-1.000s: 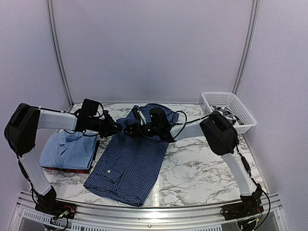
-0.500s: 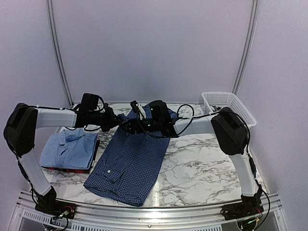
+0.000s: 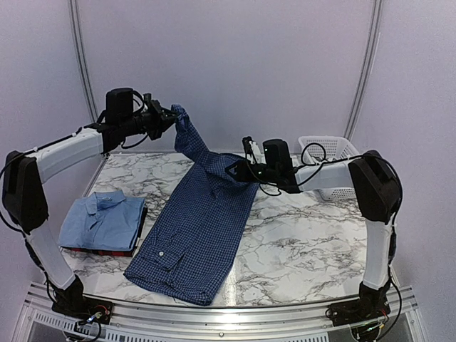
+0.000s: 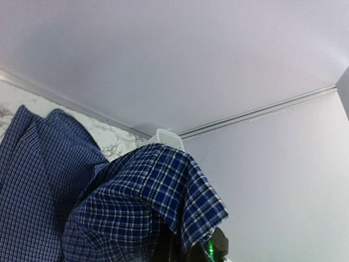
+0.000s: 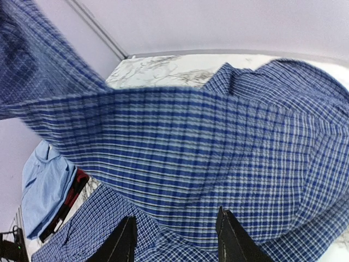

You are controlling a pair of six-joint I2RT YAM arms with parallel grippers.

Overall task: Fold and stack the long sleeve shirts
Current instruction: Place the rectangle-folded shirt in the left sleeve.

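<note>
Left gripper [image 3: 169, 117] had clamped shut on the far-left end of the navy shirt [image 3: 199, 228] and, within the last second, hauled it from table [image 3: 299, 235] level to well above it; the hem end stayed flat. Right gripper [image 3: 235, 171] shifted right along the top edge, fingers apart by the cloth, grip impossible to tell. Looked like a fold-over starting, with the light blue shirt [image 3: 103, 221] already folded at left.

Three shirts: one navy checked shirt [image 3: 196, 235], one light blue shirt [image 3: 100, 221], one dark red shirt [image 3: 100, 251]. One white basket [image 3: 329, 147].
</note>
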